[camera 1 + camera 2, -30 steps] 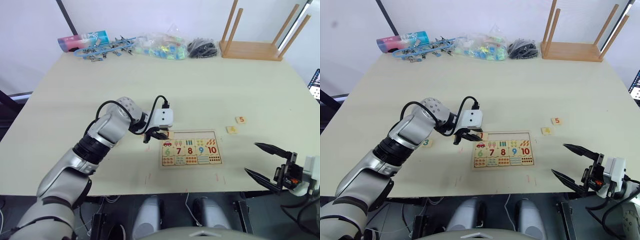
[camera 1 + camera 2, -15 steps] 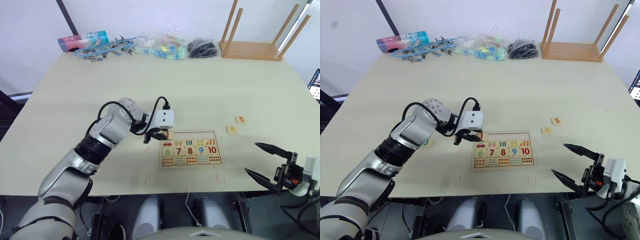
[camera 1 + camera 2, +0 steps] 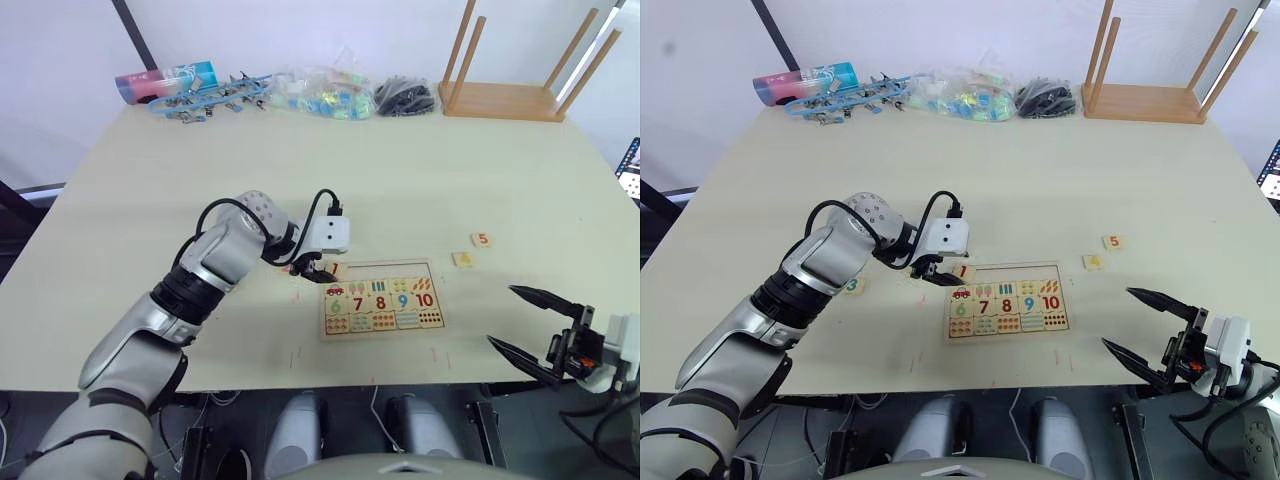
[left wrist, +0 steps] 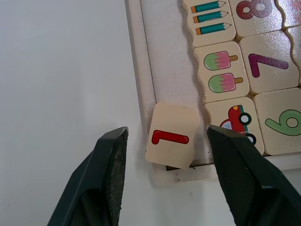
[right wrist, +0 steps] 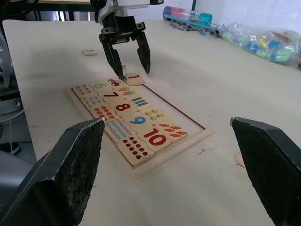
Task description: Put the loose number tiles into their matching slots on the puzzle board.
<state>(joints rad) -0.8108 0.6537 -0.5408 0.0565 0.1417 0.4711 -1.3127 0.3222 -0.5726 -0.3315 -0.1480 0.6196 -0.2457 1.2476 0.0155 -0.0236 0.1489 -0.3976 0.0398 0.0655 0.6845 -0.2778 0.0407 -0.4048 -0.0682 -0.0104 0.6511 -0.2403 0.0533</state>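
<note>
The puzzle board (image 3: 438, 296) lies near the table's front, its pale top row of slots (image 3: 390, 268) bare. The red 1 tile (image 4: 171, 136) rests askew over the board's left end corner, partly on the rim. My left gripper (image 3: 312, 268) hovers over it, open, a finger on each side and neither touching the tile. Tiles 4 (image 3: 463, 259) and 5 (image 3: 482, 239) lie on the table right of the board. Tile 3 (image 3: 853, 286) lies left of it, beside my left forearm. My right gripper (image 3: 501, 315) hangs open over the table's right front area, holding nothing.
An upturned wooden stool (image 3: 510, 95) stands at the back right. Along the back edge are a black bundle (image 3: 405, 97), bags of coloured pieces (image 3: 320, 95), blue clips (image 3: 205, 100) and a tube (image 3: 165, 80).
My left gripper has opened wider over the board's corner, and the 1 tile now shows in full between its fingers. The right arm has not moved.
</note>
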